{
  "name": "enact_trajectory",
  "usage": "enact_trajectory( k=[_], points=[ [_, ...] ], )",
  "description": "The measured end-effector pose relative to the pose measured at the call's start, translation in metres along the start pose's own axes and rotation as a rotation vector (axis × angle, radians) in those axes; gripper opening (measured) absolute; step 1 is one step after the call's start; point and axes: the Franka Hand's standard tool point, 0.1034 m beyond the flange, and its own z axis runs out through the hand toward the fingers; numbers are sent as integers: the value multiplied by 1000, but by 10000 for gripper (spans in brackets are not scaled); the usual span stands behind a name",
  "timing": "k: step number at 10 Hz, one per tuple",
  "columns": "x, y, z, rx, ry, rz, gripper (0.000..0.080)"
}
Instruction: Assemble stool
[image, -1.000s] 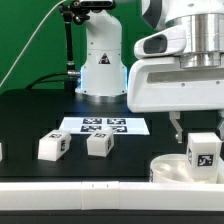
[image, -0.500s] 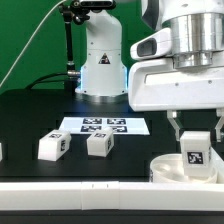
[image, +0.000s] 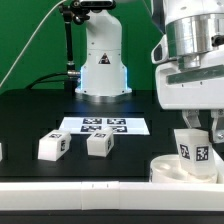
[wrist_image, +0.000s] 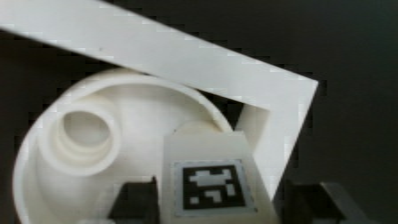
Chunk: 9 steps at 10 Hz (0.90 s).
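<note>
My gripper (image: 197, 132) is shut on a white stool leg (image: 195, 152), whose black-and-white tag faces the exterior camera. The leg hangs slightly tilted just over the round white seat (image: 165, 171) at the exterior view's right front. In the wrist view the leg (wrist_image: 210, 175) sits between the dark fingers (wrist_image: 135, 203), above the seat (wrist_image: 80, 170) and beside one socket (wrist_image: 86, 128). Whether the leg touches the seat I cannot tell. Two more legs (image: 52, 146) (image: 100, 143) lie loose on the black table.
The marker board (image: 104, 125) lies flat behind the two loose legs. A long white rail (image: 70, 185) runs along the table's front edge and shows as a wide band (wrist_image: 214, 60) in the wrist view. The arm's white base (image: 100, 65) stands at the back.
The wrist has turned about its upright axis with the leg in its grip, so the hand now looks narrower. The leg has shifted slightly toward the exterior view's left over the seat.
</note>
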Motion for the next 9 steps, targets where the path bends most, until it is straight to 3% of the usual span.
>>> enact_trajectory(
  k=[6, 8, 9],
  points=[
    [3, 0, 0, 1, -43, 380, 337],
    [1, 0, -2, -3, -51, 353, 565],
    [-4, -1, -14, -13, -68, 286, 623]
  ],
)
